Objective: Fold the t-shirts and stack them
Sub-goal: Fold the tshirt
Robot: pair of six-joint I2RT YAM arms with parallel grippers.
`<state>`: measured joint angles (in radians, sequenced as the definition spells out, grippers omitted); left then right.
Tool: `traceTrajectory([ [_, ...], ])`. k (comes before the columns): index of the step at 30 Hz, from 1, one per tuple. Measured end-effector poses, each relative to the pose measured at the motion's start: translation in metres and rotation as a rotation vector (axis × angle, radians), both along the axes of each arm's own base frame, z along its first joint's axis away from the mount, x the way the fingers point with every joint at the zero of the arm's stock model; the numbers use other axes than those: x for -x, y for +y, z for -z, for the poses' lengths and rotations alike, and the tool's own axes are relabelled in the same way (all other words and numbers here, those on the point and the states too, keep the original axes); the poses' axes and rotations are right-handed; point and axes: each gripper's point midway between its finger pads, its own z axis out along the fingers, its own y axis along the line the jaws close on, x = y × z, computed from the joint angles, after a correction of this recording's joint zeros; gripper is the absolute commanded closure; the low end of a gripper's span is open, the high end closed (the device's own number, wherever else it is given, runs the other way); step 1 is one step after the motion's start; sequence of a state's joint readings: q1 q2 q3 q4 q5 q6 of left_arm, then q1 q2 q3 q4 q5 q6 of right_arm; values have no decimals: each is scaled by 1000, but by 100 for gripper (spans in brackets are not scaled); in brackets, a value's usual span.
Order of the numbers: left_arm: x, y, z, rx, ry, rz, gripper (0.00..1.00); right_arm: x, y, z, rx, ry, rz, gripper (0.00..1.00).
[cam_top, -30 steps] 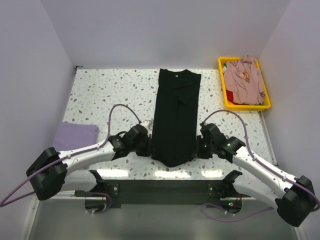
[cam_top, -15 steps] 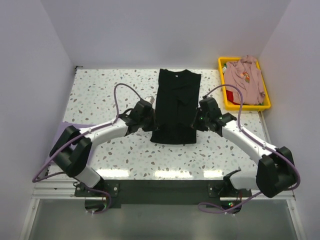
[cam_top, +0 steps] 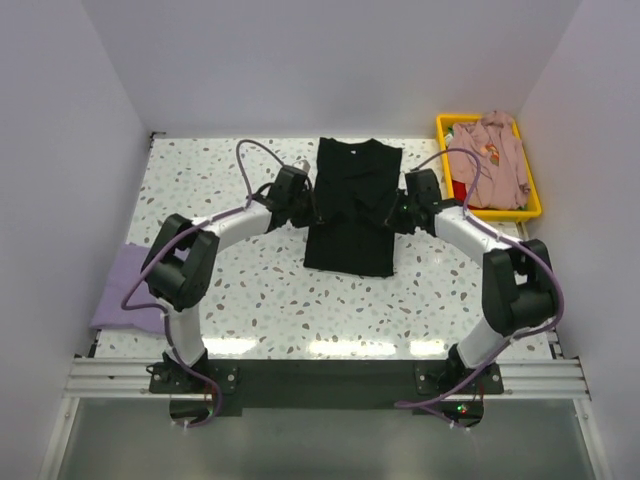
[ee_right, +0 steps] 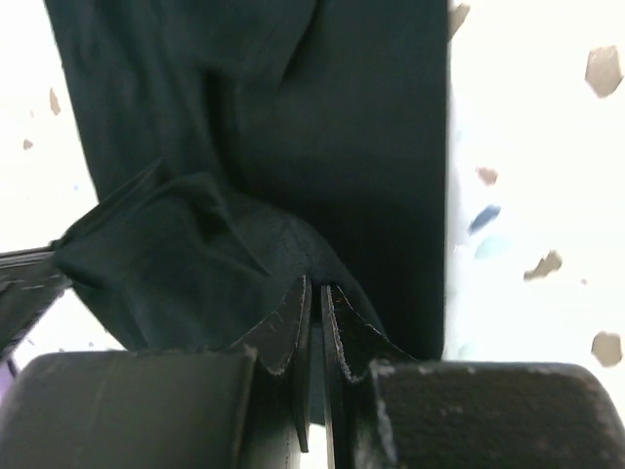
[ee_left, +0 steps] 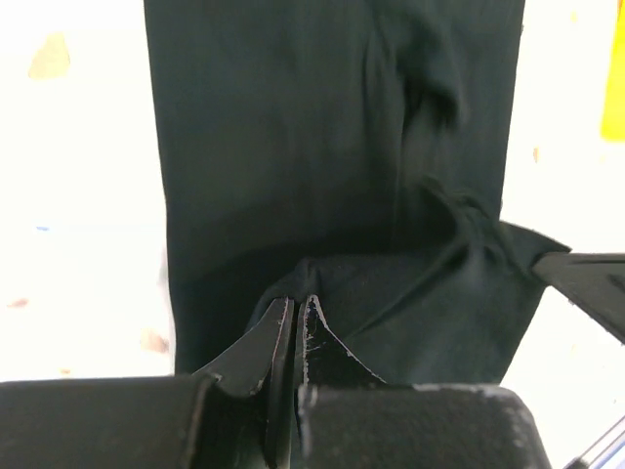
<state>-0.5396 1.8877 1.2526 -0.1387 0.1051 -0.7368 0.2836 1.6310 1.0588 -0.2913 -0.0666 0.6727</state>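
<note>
Nearest, at the counter's (cam_top: 260, 300) left edge, a lavender tee (cam_top: 125, 290) lies flat and partly hangs over the side, well apart from both claws.

Further in, at the middle of the counter, the black tee (cam_top: 350, 215) lies as a long narrow strip with its collar at the far end. Its near part is doubled up from the counter, and the hem is stretched between the two claws above the middle of the shirt.

The left claw (cam_top: 310, 206) sits at the tee's left edge. In its wrist view the left claw's (ee_left: 296, 308) fingers are pressed together with only a sliver between them, and a raised fold of the black tee (ee_left: 322, 127) meets their tips. It looks pinched, though black cloth against black fingers is hard to read.

The right claw (cam_top: 396, 212) mirrors it at the right edge. From its own camera the right claw (ee_right: 314, 288) is likewise pressed together, gripping a bunched corner of the black tee (ee_right: 322, 117).

Farthest, at the far right corner, a yellow bin (cam_top: 500, 213) holds a crumpled pink tee (cam_top: 490, 160) that spills over its rim.
</note>
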Motion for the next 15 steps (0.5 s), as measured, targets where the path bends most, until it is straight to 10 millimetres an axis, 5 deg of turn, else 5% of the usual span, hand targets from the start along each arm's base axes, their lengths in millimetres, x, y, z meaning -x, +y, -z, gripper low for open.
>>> traceTrajectory([
  [7, -44, -3, -4, 27, -29, -4, 100, -29, -13, 16, -30, 20, 40, 100],
  [15, -62, 5, 9, 24, -12, -8, 100, -48, -30, 21, -90, 16, 82, 100],
])
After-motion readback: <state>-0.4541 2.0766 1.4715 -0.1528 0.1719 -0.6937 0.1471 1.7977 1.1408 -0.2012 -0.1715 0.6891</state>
